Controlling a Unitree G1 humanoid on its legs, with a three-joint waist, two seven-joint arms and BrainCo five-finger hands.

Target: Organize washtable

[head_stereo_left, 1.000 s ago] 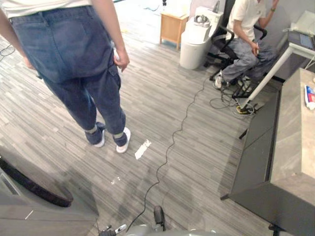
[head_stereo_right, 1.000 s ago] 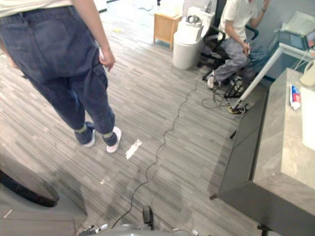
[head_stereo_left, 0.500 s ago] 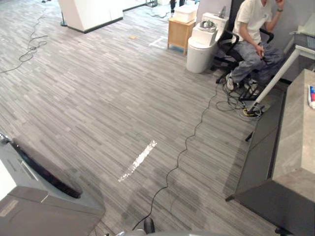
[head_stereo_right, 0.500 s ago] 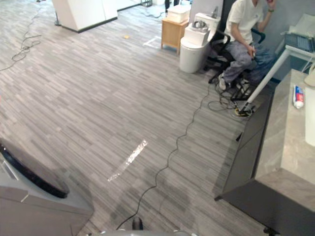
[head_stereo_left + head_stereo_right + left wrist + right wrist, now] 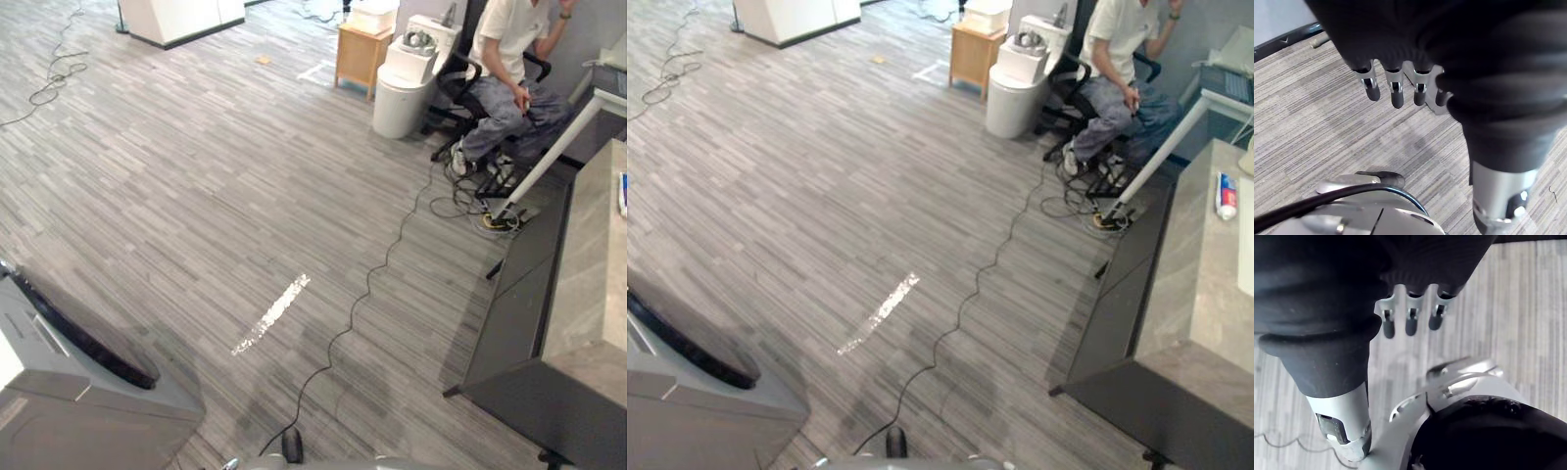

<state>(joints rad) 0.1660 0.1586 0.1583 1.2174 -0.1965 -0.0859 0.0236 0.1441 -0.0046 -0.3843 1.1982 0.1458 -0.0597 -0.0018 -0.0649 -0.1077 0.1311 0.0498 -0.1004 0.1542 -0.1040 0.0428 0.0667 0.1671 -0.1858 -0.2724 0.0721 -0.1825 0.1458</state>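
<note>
The grey stone-topped washtable (image 5: 1193, 294) stands at the right, with a dark front below its top. A white, red and blue toothpaste tube (image 5: 1225, 194) lies on its far part, beside a white thing (image 5: 1246, 245) cut off by the picture's edge. My left hand (image 5: 1396, 95) hangs over the wood-pattern floor, fingers relaxed and holding nothing. My right hand (image 5: 1410, 323) hangs the same way over the floor, open and holding nothing. Both hands are well away from the table.
A person sits on a black chair (image 5: 505, 88) at the back right, by a white toilet (image 5: 402, 93) and a small wooden cabinet (image 5: 358, 54). A slanted white desk leg (image 5: 549, 147) stands past the table. A grey machine (image 5: 59, 392) fills the lower left. Tape (image 5: 272, 313) marks the floor.
The person in jeans who stood at the left a second ago has gone from view. The camera has shifted a little; the table and seated person stay put.
</note>
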